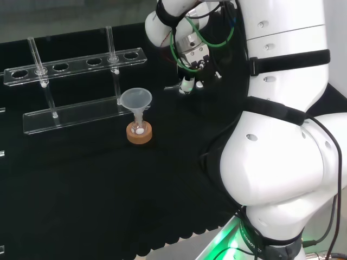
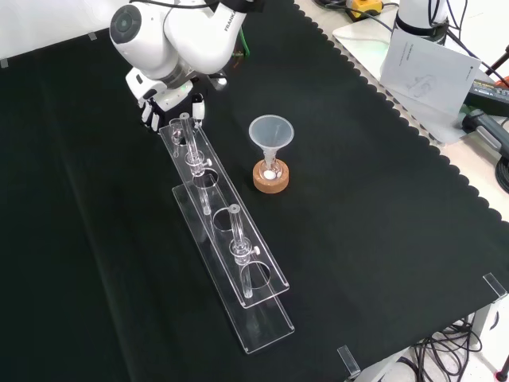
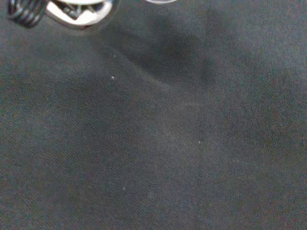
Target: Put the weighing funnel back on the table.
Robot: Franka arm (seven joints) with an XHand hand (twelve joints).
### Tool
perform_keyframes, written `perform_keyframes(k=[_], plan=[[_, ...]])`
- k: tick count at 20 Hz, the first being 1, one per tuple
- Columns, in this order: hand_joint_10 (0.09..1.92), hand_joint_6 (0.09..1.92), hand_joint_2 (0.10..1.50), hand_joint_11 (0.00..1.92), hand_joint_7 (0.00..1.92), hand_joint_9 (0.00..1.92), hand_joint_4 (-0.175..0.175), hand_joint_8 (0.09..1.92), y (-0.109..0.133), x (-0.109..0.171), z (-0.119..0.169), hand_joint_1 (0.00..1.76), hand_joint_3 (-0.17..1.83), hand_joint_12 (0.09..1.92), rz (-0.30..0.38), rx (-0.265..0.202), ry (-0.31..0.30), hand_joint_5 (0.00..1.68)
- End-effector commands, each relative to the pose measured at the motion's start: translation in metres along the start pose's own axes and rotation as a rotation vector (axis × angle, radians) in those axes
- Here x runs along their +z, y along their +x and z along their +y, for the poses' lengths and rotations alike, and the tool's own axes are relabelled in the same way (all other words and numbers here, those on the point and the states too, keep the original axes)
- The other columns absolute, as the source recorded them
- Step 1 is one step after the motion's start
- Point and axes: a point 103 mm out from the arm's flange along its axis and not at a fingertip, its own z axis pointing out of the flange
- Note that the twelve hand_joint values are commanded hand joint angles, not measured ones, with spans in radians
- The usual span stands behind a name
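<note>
In the head view my hand [image 1: 191,58] hangs low over the cloth, right of the rack, fingers curled downward. A thin clear sliver, the weighing funnel [image 1: 172,86], juts out leftward from between the fingertips, just above the cloth. In the front view the hand [image 2: 163,97] sits at the far end of the rack, with fingers bent on either side; the clear piece is too faint to make out there. In the wrist view a blurred part of the hand [image 3: 72,8] shows over bare black cloth close below.
The big funnel [image 1: 136,100] [image 2: 270,131] stands in a small flask on a cork ring [image 1: 139,134] [image 2: 271,178]. A clear test-tube rack [image 1: 76,62] [image 2: 231,239] stands empty. Papers and cables [image 2: 421,64] lie beyond the cloth's scalloped edge.
</note>
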Motion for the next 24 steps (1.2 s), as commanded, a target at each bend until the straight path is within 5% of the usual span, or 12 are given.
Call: perform_keyframes(k=[1, 8, 20, 24], plan=[[0.3, 0.78, 0.72, 0.71, 0.64, 0.97, 0.175, 0.64, -0.002, 0.007, 0.004, 1.09, 0.6, 1.09, 0.003, -0.004, -0.001, 1.2], [0.3, 0.78, 0.72, 0.7, 0.64, 0.97, 0.175, 0.64, 0.013, 0.003, 0.006, 1.09, 0.6, 1.09, 0.007, -0.004, -0.003, 1.2], [0.3, 0.78, 0.72, 0.71, 0.61, 0.98, 0.175, 0.63, 0.001, 0.013, 0.006, 1.09, 0.59, 1.09, 0.031, -0.017, -0.019, 1.2], [0.31, 0.78, 0.8, 0.7, 0.53, 0.96, 0.175, 0.68, 0.002, 0.015, 0.003, 1.08, 0.45, 1.1, 0.065, -0.037, -0.033, 1.17]])
